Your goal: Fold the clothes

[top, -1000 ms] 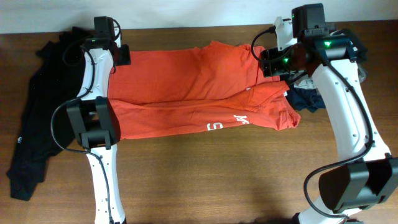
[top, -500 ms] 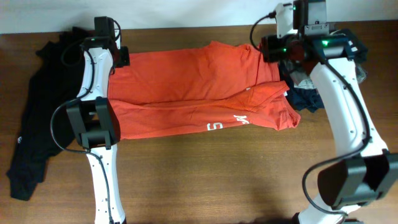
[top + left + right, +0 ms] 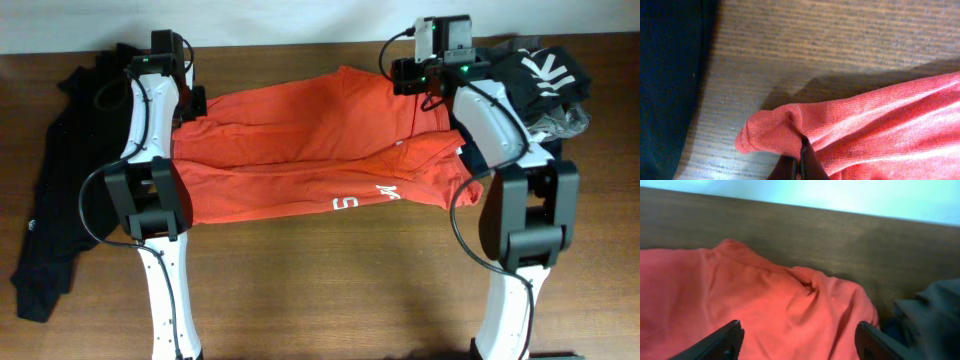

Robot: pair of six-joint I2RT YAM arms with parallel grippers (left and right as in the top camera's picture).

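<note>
Orange-red short-sleeved fabric T-shirt lies spread across the brown wooden bench, with white lettering along its near fold. Left of the shirt: plain black garment, crumpled. At the shirt's far-left corner, left jaws closed, pinching a bunched bit of the red fabric. At its far-right corner, right jaws spread wide over the cloth, nothing between them. Right of the shirt: heap of dark clothing.
</note>
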